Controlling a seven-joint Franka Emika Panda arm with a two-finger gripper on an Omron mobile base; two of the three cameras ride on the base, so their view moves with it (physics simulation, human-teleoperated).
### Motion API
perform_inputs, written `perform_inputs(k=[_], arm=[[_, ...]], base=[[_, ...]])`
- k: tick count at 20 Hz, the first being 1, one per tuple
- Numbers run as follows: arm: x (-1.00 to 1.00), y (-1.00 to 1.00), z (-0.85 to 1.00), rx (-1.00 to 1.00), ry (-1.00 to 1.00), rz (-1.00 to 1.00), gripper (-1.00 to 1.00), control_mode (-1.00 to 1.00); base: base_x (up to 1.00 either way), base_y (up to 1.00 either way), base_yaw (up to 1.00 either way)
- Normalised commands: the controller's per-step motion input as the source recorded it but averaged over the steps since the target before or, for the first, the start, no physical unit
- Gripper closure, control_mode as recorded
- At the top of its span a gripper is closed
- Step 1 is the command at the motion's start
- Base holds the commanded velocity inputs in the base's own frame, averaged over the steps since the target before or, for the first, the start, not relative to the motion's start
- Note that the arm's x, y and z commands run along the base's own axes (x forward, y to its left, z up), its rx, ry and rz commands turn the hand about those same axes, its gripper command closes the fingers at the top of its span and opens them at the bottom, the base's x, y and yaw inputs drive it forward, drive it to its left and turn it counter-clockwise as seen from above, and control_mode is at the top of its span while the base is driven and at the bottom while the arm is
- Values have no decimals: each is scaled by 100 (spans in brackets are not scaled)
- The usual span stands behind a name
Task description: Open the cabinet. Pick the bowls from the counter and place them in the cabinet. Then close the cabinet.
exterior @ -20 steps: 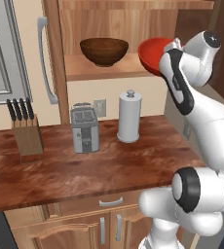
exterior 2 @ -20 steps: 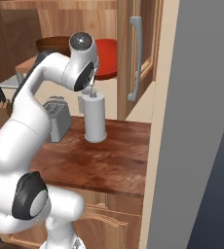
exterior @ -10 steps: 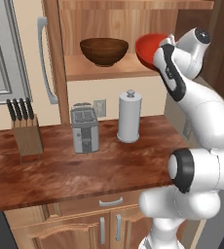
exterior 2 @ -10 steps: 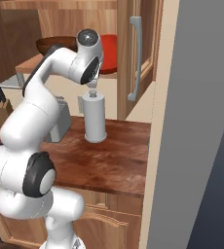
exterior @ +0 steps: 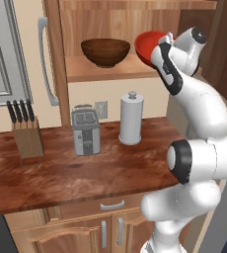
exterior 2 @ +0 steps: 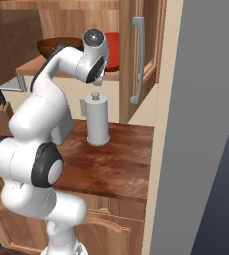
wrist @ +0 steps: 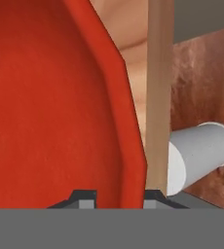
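Observation:
The cabinet point(exterior: 100, 72) stands open, its right door point(exterior 2: 139, 60) swung out. On its shelf sits the dark brown bowl point(exterior: 105, 52), whose rim point(exterior 2: 49, 45) peeks out behind my arm. My gripper point(exterior: 158, 50) is shut on the rim of the red bowl point(exterior: 147, 45), holding it tilted at the shelf's right end, to the right of the brown one. In the hand view the red bowl point(wrist: 50, 107) is very close, and the gripper point(wrist: 119, 197) pinches its edge. The red bowl point(exterior 2: 114, 50) also shows behind my wrist. Below lies the counter point(exterior: 86, 173).
A paper towel holder point(exterior: 131, 118) stands on the counter right under the held bowl, with a toaster point(exterior: 86, 129) and a knife block point(exterior: 25, 136) to its left. A tall grey wall point(exterior 2: 201, 124) closes the right side. The left cabinet door point(exterior: 44, 59) stands open.
My hand has carried the red bowl slightly left and up, closer to the shelf. The brown bowl has stayed in place.

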Motion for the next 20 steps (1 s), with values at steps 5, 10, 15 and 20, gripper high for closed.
perform_inputs(k=[5,10,15,20], arm=[[30,-11,-18,0,1,0,100,-100],[-9,-18,-16,0,5,0,100,-100],[-34,-12,-31,0,10,0,100,-100],[-24,0,-25,0,5,0,-100,-100]], base=[[0,0,0],[0,0,0],[0,0,0],[0,0,0]])
